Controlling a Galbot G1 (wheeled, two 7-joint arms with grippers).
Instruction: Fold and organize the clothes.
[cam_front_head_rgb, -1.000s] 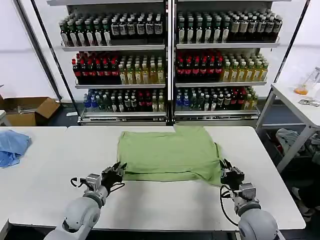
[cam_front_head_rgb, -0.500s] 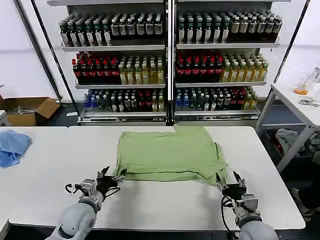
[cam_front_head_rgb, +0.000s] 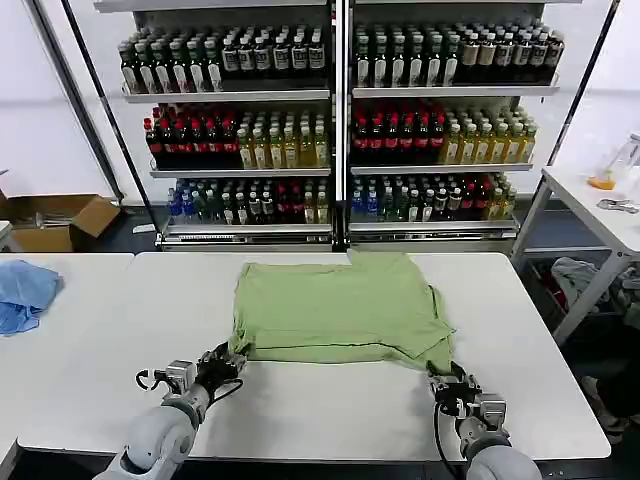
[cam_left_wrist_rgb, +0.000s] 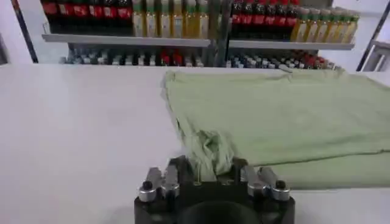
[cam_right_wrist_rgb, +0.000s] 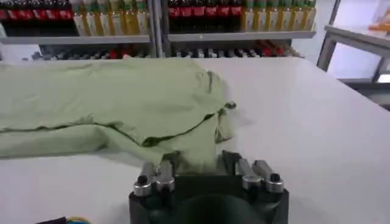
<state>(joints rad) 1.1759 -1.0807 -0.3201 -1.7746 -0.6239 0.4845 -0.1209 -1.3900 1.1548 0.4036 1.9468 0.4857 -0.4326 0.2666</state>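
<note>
Shirt (cam_front_head_rgb: 340, 310) near corners pinched: left tool (cam_front_head_rgb: 222, 362), right tool (cam_front_head_rgb: 447, 383) (seemingly); blue cloth (cam_front_head_rgb: 25, 293) apart.

A shop-like test room: tall shelves (cam_front_head_rgb: 335, 120) packed with rows of bottled drinks (cam_front_head_rgb: 240, 140) stand behind a white tabletop (cam_front_head_rgb: 330, 400), cardboard box (cam_front_head_rgb: 60, 220) nearby

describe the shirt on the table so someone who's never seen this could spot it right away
Find the white table in front of the bottle shelves. The shirt lies spread at its middle, each near corner pinched by a gripper, left gripper and right gripper. It is light green; the bunched cloth far left is blue.
</note>
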